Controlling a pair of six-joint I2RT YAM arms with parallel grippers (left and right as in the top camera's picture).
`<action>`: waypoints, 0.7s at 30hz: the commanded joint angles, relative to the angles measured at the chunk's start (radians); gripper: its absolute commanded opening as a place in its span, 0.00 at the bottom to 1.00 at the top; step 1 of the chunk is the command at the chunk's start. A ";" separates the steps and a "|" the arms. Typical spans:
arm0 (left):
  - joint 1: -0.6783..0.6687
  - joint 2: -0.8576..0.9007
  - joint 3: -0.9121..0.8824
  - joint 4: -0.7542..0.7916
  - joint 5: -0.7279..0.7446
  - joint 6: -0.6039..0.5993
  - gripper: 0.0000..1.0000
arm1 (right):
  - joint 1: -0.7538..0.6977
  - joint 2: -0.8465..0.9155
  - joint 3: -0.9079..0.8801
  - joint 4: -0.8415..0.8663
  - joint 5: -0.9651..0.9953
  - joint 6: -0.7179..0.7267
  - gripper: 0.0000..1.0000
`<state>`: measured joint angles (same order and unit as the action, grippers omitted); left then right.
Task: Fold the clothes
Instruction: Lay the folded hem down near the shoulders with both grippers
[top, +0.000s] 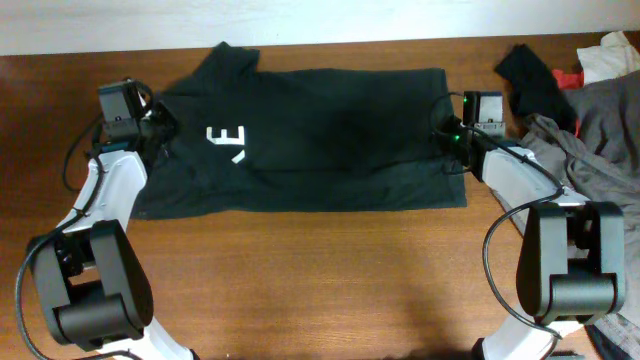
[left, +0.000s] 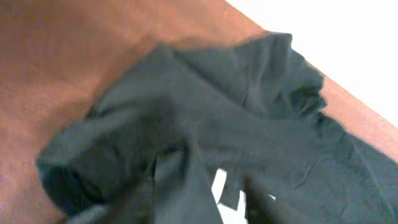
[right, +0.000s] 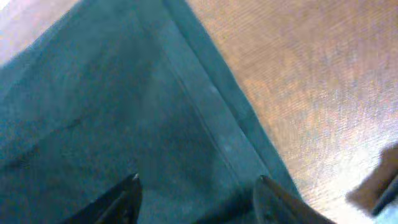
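1. Left wrist view: the whole frame is blurred. The clothes (left: 249, 124) run off the right and bottom edges. The white logo (left: 219, 185), lower centre, is partly covered by dark, indistinct shapes.
2. Overhead view, upper left: the left gripper (top: 158, 128) merges with the dark fabric, so jaw position cannot be determined.
3. Right wrist view: the right gripper (right: 199, 196) is cut off by the bottom edge. Only two fingertips (right: 129, 193) show.
4. Right wrist view, lower right edge: a dark blurred object (right: 379, 186) is cropped and unidentifiable.
5. Overhead view, right edge: the light grey garment (top: 600, 120) is cropped.

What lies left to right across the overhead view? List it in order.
left gripper → logo on the garment → right gripper → black cloth → red scrap
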<state>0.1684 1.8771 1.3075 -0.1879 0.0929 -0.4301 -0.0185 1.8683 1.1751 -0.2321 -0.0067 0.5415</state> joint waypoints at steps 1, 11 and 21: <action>-0.003 -0.007 0.093 -0.018 -0.002 0.092 0.74 | 0.005 -0.046 0.103 -0.075 0.011 -0.134 0.69; -0.002 -0.076 0.213 -0.407 -0.005 0.101 0.03 | 0.005 -0.089 0.351 -0.741 0.010 -0.190 0.13; -0.005 0.018 0.193 -0.734 -0.010 0.026 0.01 | 0.005 -0.081 0.163 -0.777 -0.009 -0.191 0.04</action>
<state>0.1684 1.8462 1.5146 -0.9054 0.0883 -0.3840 -0.0185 1.7870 1.3903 -1.0309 -0.0082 0.3580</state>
